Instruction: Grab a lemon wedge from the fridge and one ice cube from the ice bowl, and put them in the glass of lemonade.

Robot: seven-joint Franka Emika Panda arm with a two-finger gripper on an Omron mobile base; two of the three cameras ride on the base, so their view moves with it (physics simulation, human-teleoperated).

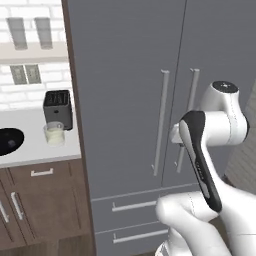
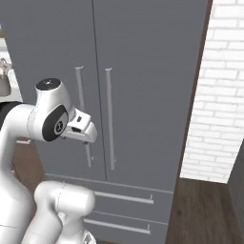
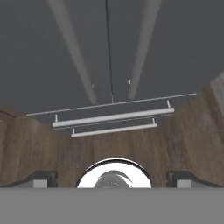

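Observation:
The grey fridge (image 1: 125, 75) stands shut, its two long bar handles (image 1: 162, 122) side by side at the door seam. My gripper (image 3: 113, 179) is open, fingertips (image 3: 43, 178) set wide apart with nothing between them, pointing down along the fridge front toward the drawer handles (image 3: 113, 118). The hand (image 2: 78, 126) hovers just in front of the door seam, between the two handles. On the counter to the left stand the glass of lemonade (image 1: 54, 134) and the black ice bowl (image 1: 7, 141), cut off by the frame edge. The lemon wedge is hidden behind the doors. No ice cube can be made out.
A black toaster (image 1: 57, 107) stands behind the lemonade glass. Two tall narrow glasses (image 1: 17, 32) sit on a shelf above. Brown cabinets (image 1: 40, 205) run under the counter. A white brick wall (image 2: 214, 95) flanks the fridge on the right, above wood floor (image 2: 205, 209).

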